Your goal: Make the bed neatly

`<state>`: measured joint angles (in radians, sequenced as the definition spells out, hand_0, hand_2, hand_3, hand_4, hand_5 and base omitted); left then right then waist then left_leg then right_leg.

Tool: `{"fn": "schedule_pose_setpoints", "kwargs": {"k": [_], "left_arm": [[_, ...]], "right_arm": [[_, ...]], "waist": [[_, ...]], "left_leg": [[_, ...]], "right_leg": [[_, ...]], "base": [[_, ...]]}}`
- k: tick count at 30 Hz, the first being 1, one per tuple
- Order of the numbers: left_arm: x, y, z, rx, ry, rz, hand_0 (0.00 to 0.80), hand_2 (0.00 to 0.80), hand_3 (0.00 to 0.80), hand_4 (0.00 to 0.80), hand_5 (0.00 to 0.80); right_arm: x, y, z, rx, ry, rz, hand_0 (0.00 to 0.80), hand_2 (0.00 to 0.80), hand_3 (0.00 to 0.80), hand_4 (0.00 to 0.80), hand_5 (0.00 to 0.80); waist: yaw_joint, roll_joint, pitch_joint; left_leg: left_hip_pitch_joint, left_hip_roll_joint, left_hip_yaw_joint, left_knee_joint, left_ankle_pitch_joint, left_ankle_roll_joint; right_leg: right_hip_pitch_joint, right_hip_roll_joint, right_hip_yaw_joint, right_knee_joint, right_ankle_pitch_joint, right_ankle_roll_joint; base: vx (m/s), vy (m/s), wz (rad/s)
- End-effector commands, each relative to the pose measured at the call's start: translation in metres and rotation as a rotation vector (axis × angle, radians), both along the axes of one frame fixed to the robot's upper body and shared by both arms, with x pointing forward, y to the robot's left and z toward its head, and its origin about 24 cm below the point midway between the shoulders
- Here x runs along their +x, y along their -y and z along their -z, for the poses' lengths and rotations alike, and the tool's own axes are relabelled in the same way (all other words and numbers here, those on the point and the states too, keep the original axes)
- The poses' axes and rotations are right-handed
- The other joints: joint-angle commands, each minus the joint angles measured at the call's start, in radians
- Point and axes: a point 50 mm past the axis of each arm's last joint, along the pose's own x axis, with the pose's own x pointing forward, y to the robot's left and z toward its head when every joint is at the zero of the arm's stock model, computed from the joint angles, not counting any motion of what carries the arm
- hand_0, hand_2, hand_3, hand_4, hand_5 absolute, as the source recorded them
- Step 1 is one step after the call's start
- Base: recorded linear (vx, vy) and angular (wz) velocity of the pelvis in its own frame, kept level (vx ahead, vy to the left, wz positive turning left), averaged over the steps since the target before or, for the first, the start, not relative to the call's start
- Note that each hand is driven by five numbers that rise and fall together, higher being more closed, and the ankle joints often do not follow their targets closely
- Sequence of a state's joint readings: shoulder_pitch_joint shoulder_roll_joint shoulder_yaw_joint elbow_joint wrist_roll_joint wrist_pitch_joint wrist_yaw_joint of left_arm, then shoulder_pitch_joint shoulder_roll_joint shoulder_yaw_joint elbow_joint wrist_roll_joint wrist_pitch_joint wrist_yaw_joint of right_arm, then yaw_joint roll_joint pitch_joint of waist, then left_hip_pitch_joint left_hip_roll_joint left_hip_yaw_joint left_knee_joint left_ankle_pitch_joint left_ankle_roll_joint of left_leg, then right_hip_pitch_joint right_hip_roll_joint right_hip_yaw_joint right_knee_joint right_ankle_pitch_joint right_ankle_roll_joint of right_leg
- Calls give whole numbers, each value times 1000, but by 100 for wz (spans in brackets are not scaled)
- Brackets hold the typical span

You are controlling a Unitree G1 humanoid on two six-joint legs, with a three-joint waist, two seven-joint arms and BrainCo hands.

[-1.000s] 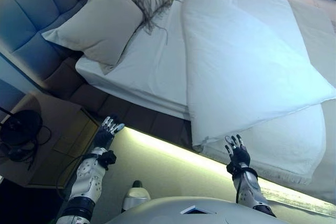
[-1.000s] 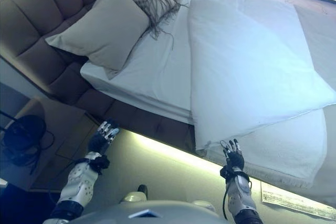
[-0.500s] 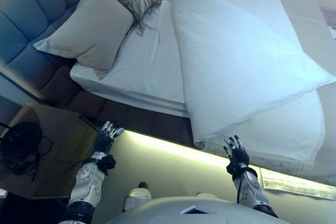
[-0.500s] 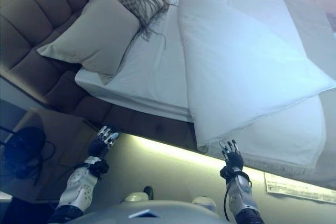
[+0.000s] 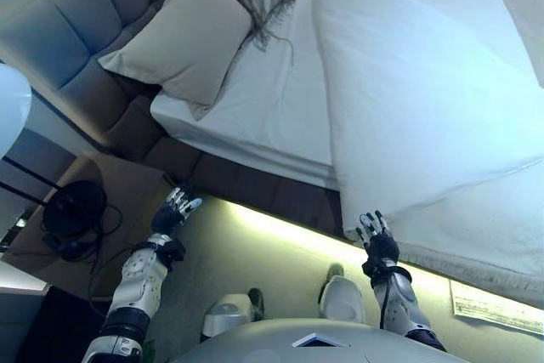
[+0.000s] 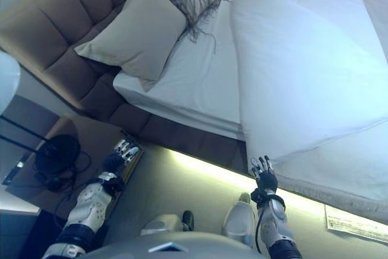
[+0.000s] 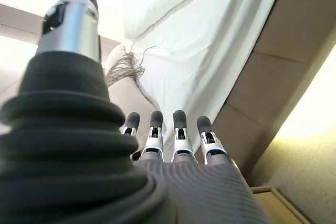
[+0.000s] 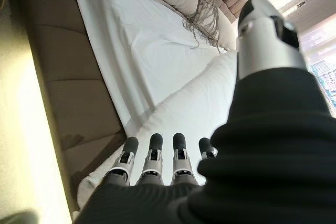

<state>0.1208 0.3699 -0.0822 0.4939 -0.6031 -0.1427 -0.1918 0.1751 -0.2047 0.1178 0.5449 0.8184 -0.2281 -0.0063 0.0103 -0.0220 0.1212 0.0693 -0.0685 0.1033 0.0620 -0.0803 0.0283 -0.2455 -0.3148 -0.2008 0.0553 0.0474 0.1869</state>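
Right hand (image 5: 380, 246), fingers spread and empty, is now hovering over the duvet (image 5: 425, 91) corner; left hand (image 5: 171, 214) is hovering open. Grasp pending.

no text, label or number can be read; the paper sheet (image 5: 497, 307) on the floor at near right carries print too small to read.
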Motion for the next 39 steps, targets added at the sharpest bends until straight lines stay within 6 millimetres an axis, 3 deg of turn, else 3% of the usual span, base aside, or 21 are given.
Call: {"fn": "schedule_pose_setpoints", "kwargs": {"k": [1,5,7,9,11,15,17,19,21,25,28,31,34,37,39], "left_arm": [[7,-12,-24,26,129,-23,0,0,0,0,0],[-5,-17,-21,21,110,-34,0,0,0,0,0],[-11,-21,-19,4,99,-48,0,0,0,0,0],[-12,-18,-20,-7,112,-48,0,0,0,0,0],[-10,-12,-18,-16,128,-42,0,0,0,0,0],[-4,1,-17,-41,142,-21,0,0,0,0,0],[-2,7,-14,-49,137,3,0,0,0,0,0],[-1,14,-12,-49,128,34,0,0,0,0,0],[1,16,-12,-44,125,48,0,0,0,0,0],[7,20,-13,-48,113,56,0,0,0,0,0],[5,20,-9,-53,99,41,0,0,0,0,0],[1,18,-7,-54,91,50,0,0,0,0,0],[0,16,-8,-59,96,60,0,0,0,0,0],[6,14,-11,-52,100,63,0,0,0,0,0],[11,13,-15,-34,110,83,0,0,0,0,0]], "right_arm": [[12,4,-11,-12,83,-2,0,0,0,0,0],[5,8,-11,-18,61,-1,0,0,0,0,0],[8,12,-13,-28,62,-17,0,0,0,0,0],[16,12,-19,-39,82,-48,0,0,0,0,0],[21,15,-22,-56,94,-64,0,0,0,0,0],[25,22,-24,-74,106,-64,0,0,0,0,0],[24,24,-23,-74,105,-56,0,0,0,0,0],[24,24,-24,-64,105,-52,0,0,0,0,0],[24,21,-24,-61,95,-52,0,0,0,0,0],[18,11,-22,-39,75,-59,0,0,0,0,0],[14,5,-22,-32,76,-94,0,0,0,0,0],[8,4,-19,-25,72,-102,0,0,0,0,0],[5,4,-17,-19,72,-92,0,0,0,0,0],[5,0,-14,-15,64,-75,0,0,0,0,0],[5,-3,-13,-4,53,-42,0,0,0,0,0]], "waist": [[7,-19,-14],[10,-30,-42],[13,-24,-53],[17,-24,-56],[15,-19,-59],[9,-30,-49],[9,-33,-44],[10,-26,-36],[14,-17,-36],[38,19,-21],[60,43,-9],[77,57,-12],[79,64,-20],[77,73,-36],[82,62,-49]], "left_leg": [[60,-1,-55,107,-176,37],[104,73,-61,122,-185,-4],[107,126,-77,148,-102,-39],[72,157,-97,218,-7,-58],[36,171,-104,293,64,-69],[-63,171,-85,528,106,-55],[-99,187,-69,570,126,-54],[-109,207,-59,505,133,-49],[-123,204,-79,391,165,-55],[-174,211,-107,99,274,-114],[-230,209,-116,-61,344,-134],[-264,208,-117,-128,343,-134],[-253,199,-97,-118,300,-121],[-228,169,-96,-112,261,-100],[-234,132,-101,-75,232,-69]], "right_leg": [[33,14,3,-71,236,6],[67,41,16,-17,190,7],[90,81,23,10,140,-13],[119,126,25,15,93,-50],[143,163,21,15,58,-89],[177,199,8,32,3,-149],[193,214,1,37,-12,-166],[208,232,-2,45,-29,-168],[218,243,2,52,-49,-167],[301,258,-4,21,-86,-148],[352,259,7,22,-123,-141],[399,247,17,47,-173,-136],[427,224,23,74,-203,-120],[423,179,16,136,-211,-93],[417,140,13,175,-176,-73]], "base": [[406,-288,20],[415,-366,51],[369,-395,19],[319,-372,-6],[268,-294,-27],[225,-271,-21],[169,-162,-11],[207,-80,-9],[216,-1,6],[251,63,15],[328,89,-4],[337,95,-36],[311,133,-27],[400,218,-44],[368,203,-52]]}}
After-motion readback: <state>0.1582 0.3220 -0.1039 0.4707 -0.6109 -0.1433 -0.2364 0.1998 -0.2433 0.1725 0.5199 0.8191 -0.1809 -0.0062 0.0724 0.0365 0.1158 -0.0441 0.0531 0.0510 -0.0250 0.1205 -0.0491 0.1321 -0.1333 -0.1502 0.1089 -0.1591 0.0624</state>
